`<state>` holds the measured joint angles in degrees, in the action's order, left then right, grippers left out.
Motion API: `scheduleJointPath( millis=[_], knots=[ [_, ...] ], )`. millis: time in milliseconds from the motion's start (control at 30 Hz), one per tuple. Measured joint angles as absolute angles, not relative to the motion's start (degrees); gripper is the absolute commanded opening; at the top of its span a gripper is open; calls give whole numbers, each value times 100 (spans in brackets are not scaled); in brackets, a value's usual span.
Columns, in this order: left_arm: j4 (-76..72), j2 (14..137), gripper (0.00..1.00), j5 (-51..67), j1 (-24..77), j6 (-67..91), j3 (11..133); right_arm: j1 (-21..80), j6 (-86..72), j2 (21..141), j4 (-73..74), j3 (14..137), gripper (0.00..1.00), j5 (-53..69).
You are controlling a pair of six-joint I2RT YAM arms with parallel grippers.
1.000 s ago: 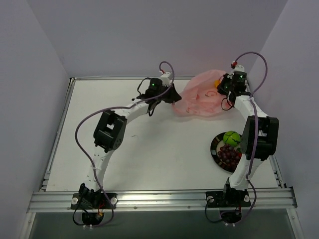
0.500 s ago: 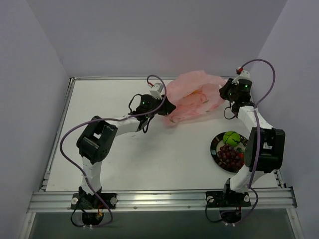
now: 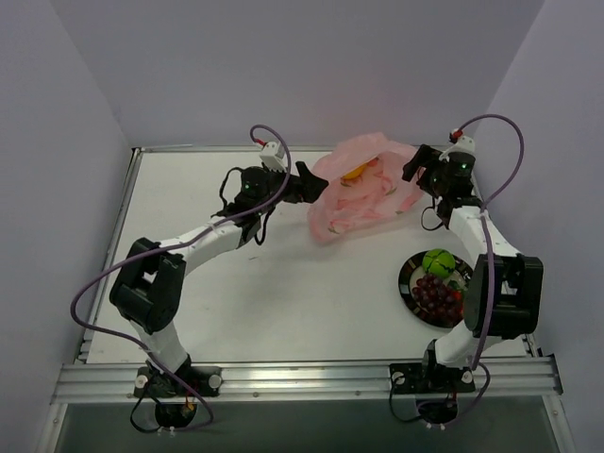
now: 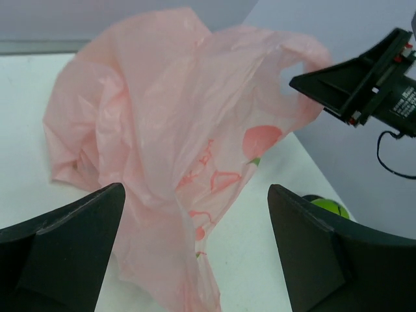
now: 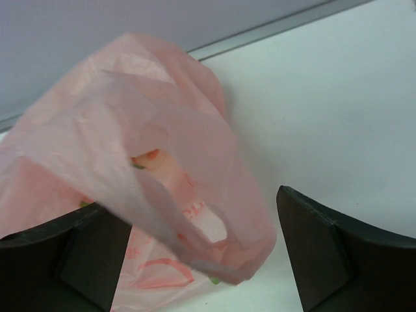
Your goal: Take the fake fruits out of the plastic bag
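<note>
The pink plastic bag [image 3: 366, 193] stands crumpled at the back of the table between both grippers. An orange-yellow fruit [image 3: 355, 173] shows through its upper part. My left gripper [image 3: 310, 183] stands open just left of the bag, its fingers wide apart with the bag [image 4: 162, 130] loose in front of them. My right gripper [image 3: 413, 168] is open at the bag's right end, and a blurred fold of the bag [image 5: 149, 169] hangs between its spread fingers. A green round fruit [image 3: 437, 260] and a purple grape bunch [image 3: 433, 294] rest on the plate.
The black-rimmed plate [image 3: 403, 281] sits at the right, beside the right arm's lower links. The table's metal frame runs just behind the bag. In the left wrist view the right gripper [image 4: 354, 81] appears past the bag, and the green fruit [image 4: 329, 207] peeks beside my finger.
Both grippers have gone from shut on the bag to open, letting it go. The left arm has drawn back to the left, and the bag still stands up.
</note>
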<state>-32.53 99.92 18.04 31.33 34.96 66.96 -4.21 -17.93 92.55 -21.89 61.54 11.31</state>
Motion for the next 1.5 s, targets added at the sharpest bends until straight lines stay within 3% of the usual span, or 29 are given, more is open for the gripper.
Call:
scheduleJointPath(
  millis=[167, 233, 267, 333, 467, 633, 833, 1133, 1333, 1500],
  knots=[
    [-3317, 9891, 90, 1833, 2816, 3667, 6761, -113, -1831, 8534, -2156, 6132, 80, 812],
    [-3201, 9955, 88, 1828, 2707, 3723, 6820, 43, -1907, 8246, -2161, 6055, 70, 661],
    [-3103, 10033, 87, 1822, 2650, 3750, 6932, 123, -1959, 8110, -2163, 5992, 53, 609],
    [-2904, 10320, 85, 1800, 2543, 3780, 7330, 248, -2141, 7832, -2281, 5763, 37, 521],
    [-2578, 10978, 81, 1769, 2383, 3879, 8191, 617, -2615, 7677, -2652, 5284, 21, 351],
    [-2196, 11638, 80, 1772, 2248, 4128, 8829, 1514, -3133, 8407, -3041, 5214, 16, 71],
    [-1756, 12311, 81, 1820, 2200, 4340, 9570, 1712, -3931, 9904, -3719, 5509, 31, -261],
    [-1411, 13148, 81, 2073, 2204, 4469, 10569, 1645, -4971, 11712, -3992, 6781, 70, -1046],
    [-1157, 13563, 81, 2226, 2204, 4484, 10930, 1616, -5221, 12366, -3907, 7671, 83, -1380],
    [-1063, 13738, 80, 2300, 2204, 4525, 11017, 1616, -5306, 12934, -3771, 8348, 87, -1492]
  ],
)
